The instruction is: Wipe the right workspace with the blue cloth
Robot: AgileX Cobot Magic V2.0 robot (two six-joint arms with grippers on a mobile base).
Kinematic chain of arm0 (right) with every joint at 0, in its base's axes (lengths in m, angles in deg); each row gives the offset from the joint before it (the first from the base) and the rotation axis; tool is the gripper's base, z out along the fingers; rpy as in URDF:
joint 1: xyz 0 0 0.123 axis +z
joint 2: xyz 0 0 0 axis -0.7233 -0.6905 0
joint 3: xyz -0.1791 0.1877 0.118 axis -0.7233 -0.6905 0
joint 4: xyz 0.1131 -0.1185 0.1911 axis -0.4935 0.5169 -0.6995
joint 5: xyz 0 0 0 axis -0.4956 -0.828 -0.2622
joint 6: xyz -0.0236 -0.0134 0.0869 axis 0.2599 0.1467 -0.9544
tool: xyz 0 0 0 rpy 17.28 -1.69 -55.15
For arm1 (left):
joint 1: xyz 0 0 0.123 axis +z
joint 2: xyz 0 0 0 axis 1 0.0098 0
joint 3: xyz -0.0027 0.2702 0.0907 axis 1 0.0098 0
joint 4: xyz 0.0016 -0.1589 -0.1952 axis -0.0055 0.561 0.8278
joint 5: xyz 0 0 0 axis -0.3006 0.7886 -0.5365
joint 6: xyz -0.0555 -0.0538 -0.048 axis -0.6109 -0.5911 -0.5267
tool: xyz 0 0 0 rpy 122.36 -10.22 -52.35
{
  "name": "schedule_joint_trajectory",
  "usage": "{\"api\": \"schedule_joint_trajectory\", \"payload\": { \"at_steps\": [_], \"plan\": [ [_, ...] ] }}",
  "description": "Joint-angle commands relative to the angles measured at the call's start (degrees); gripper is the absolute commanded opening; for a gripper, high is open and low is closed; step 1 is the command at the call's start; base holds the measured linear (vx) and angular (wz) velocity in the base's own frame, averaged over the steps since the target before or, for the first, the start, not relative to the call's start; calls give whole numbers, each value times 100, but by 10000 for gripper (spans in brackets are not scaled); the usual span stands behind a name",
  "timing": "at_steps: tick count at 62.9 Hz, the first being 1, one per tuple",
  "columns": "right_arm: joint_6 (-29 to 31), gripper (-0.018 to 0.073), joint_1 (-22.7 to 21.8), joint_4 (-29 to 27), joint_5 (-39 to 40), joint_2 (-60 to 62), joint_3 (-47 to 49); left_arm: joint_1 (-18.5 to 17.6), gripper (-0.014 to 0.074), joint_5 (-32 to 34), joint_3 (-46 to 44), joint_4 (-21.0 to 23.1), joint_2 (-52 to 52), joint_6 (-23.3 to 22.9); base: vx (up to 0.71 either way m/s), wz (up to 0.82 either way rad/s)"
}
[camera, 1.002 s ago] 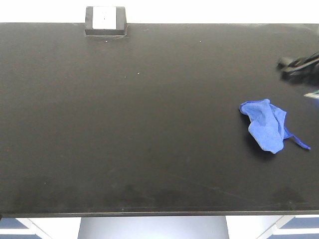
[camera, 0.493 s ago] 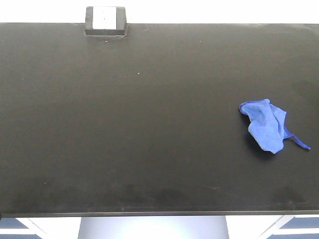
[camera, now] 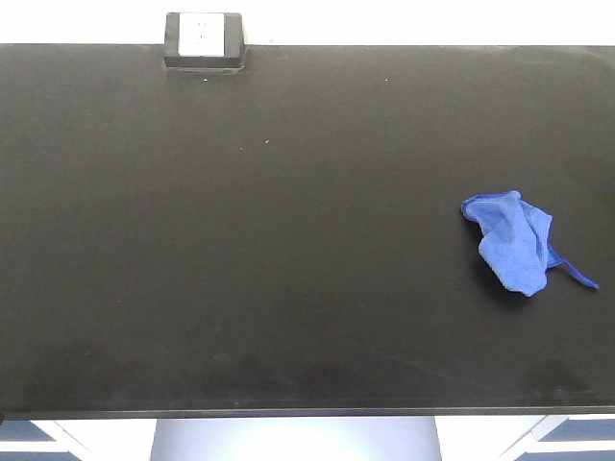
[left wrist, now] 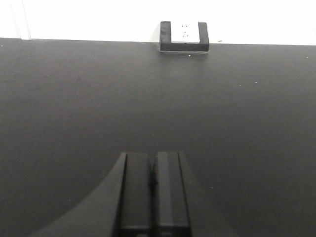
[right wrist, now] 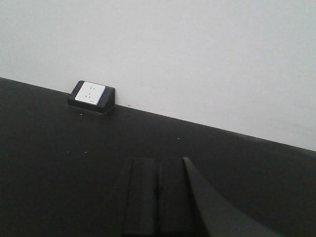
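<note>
Cloth first: the blue cloth (camera: 514, 240) lies crumpled on the right side of the right workspace (camera: 288, 240), its thin edge trailing rightward, nothing touching it. Far back stands the outlet box (camera: 203, 39). Both the left gripper (left wrist: 153, 190) and right gripper (right wrist: 158, 195) hover clenched, fingers pressed together, grasping nothing

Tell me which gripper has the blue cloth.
Neither. The cloth lies loose on the bench; left gripper and right gripper both have jaws shut, empty.
</note>
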Motion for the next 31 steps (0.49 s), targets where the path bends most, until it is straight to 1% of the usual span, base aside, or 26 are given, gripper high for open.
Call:
{"api": "schedule_joint_trajectory", "payload": {
  "at_steps": [1, 12, 17, 21, 24, 26, 31],
  "plan": [
    [15, -8, -9, -129, 281, -11, 147, -25, -6, 453, 174, -6, -89, -49, 0, 0],
    [15, -8, -9, -135, 281, -11, 147, -25, -6, 453, 174, -6, -89, -49, 0, 0],
    [12, -8, -9, 17, 297, -3, 147, -25, -6, 453, 174, -6, -89, -49, 0, 0],
    [-290, -8, -9, 469, 230, 81, 147, -25, -6, 453, 174, -6, -89, -49, 0, 0],
    [-715, -8, -9, 953, 148, 217, 147, -25, -6, 453, 174, -6, -89, -49, 0, 0],
    [-1197, -8, -9, 1449, 129, 319, 147, -25, -6, 453, 174, -6, -89, -49, 0, 0],
    [-2119, -8, -9, 2302, 266, 604, 57, -25, -6, 453, 174, -6, -89, -49, 0, 0]
  ]
}}
